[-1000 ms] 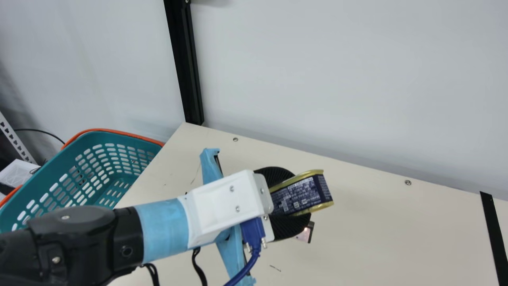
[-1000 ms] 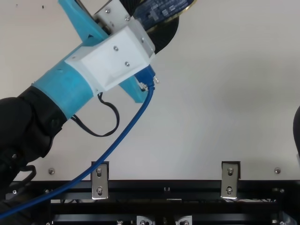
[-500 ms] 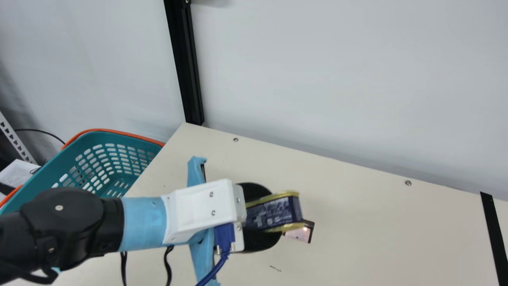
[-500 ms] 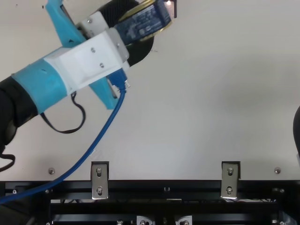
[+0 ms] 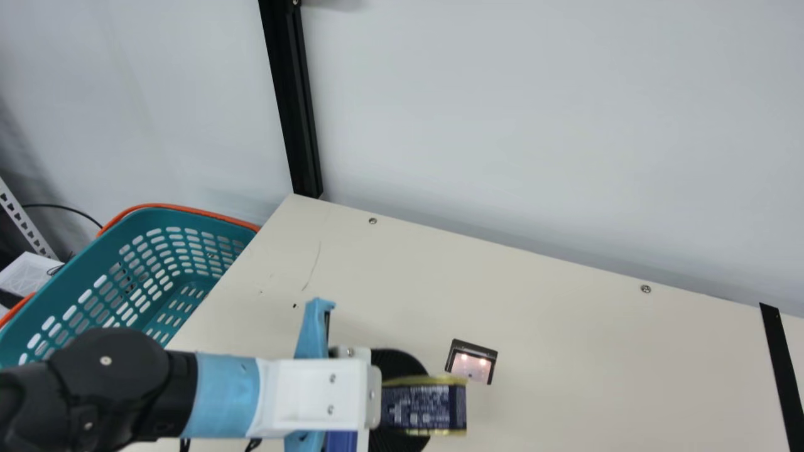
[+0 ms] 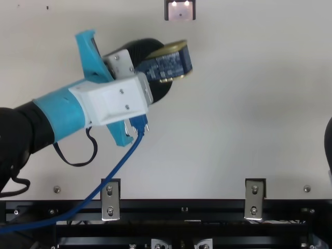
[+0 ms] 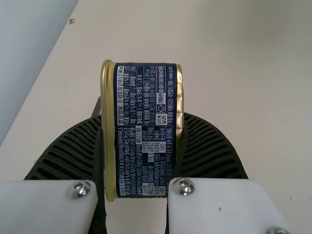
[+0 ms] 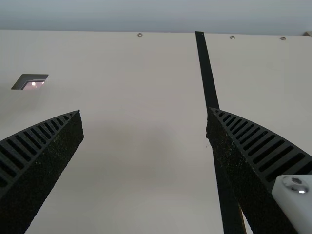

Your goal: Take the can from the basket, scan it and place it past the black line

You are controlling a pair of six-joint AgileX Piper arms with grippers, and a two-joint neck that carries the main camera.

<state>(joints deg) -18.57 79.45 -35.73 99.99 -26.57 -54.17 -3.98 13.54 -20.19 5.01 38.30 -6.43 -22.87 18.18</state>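
Pale grey wall (image 5: 534, 125) stands behind the cream table (image 5: 597, 351), and a black upright post (image 5: 295, 100) meets the table at its back left corner. At the left of the main view, a teal perforated basket (image 5: 166, 216) is beside the table edge, with an orange rim (image 5: 188, 211) showing behind it.

To the right of this basket, the can (image 5: 433, 408) is between the fingers of the left gripper (image 6: 160, 67), over the table, and one part of it extends past the fingertips. It is a flattish can with rounded corners, with a navy label covered in small pale print, and with gold rims on its two ends. The black ribbed fingers are apart by just the can's thickness and touch its gold ends, so the can is held firmly from both sides.

Near the can, farther from the robot, the lit scanner window (image 5: 471, 367) is set in the table. Well to the right, the black line (image 5: 782, 370) runs across the table; the can is on the basket's side of it.

At the right edge of the top view is a part of the right gripper (image 6: 329, 142). According to the right wrist view, the right gripper (image 8: 144, 111) has its fingers wide apart, above the table.
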